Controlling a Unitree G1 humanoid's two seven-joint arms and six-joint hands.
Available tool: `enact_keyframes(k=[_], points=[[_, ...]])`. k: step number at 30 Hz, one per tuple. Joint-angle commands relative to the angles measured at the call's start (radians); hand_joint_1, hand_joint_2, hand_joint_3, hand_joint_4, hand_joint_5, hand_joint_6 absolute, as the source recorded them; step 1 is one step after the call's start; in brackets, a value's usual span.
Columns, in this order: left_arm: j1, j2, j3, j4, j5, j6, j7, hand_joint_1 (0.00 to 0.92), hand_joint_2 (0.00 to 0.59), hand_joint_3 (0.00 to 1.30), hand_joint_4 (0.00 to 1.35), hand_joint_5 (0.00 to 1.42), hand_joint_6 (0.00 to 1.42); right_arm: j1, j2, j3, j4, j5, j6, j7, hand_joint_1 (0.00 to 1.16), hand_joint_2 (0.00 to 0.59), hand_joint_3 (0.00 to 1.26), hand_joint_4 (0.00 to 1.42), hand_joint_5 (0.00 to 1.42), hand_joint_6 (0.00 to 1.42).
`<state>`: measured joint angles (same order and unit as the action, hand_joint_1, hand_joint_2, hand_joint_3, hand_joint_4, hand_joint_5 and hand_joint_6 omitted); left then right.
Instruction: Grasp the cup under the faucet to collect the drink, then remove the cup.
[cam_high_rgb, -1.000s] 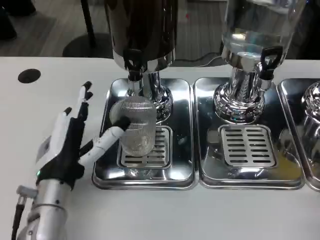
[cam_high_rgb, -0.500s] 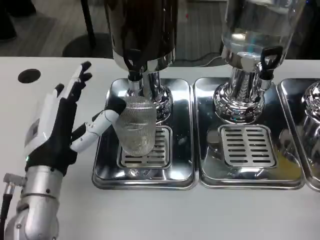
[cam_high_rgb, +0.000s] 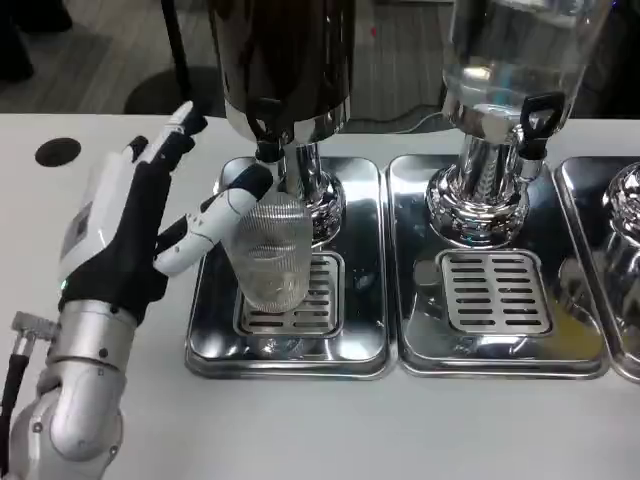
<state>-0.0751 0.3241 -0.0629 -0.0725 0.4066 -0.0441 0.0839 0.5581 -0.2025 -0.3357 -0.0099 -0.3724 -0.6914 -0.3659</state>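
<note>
Under the dark dispenser's faucet (cam_high_rgb: 267, 125), ribbed cup (cam_high_rgb: 272, 250) just right of the empty, spread-fingered left hand (cam_high_rgb: 130, 235).

A ribbed clear cup (cam_high_rgb: 272, 250) stands on the slotted grate of a steel drip tray (cam_high_rgb: 290, 345) at centre left of the frame, directly below the black faucet (cam_high_rgb: 266, 122) of a dark drink dispenser (cam_high_rgb: 285, 60). The robot's left hand (cam_high_rgb: 140, 225) reaches in from the left, fingers spread, its thumb lying along the cup's upper rim. To the right, a second dispenser (cam_high_rgb: 510, 60) holding clear liquid stands over its own tray (cam_high_rgb: 495, 350).
</note>
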Motion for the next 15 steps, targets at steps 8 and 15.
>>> enact_keyframes(k=[8, 15], points=[[-0.056, -0.008, -0.019, -0.089, 0.021, 0.072, -0.059, 0.000, 0.072, 0.15, 0.16, 0.19, 0.00, 0.003, 0.010, 0.003, -0.047, -0.002, 0.005, 0.018, 0.74, 0.576, 0.41, 0.34, 0.28, 0.20], [-0.066, -0.013, -0.039, -0.124, 0.025, 0.096, -0.071, 0.000, 0.072, 0.16, 0.17, 0.19, 0.00, 0.000, 0.016, 0.003, -0.055, -0.004, 0.011, 0.027, 0.74, 0.576, 0.41, 0.34, 0.28, 0.20]])
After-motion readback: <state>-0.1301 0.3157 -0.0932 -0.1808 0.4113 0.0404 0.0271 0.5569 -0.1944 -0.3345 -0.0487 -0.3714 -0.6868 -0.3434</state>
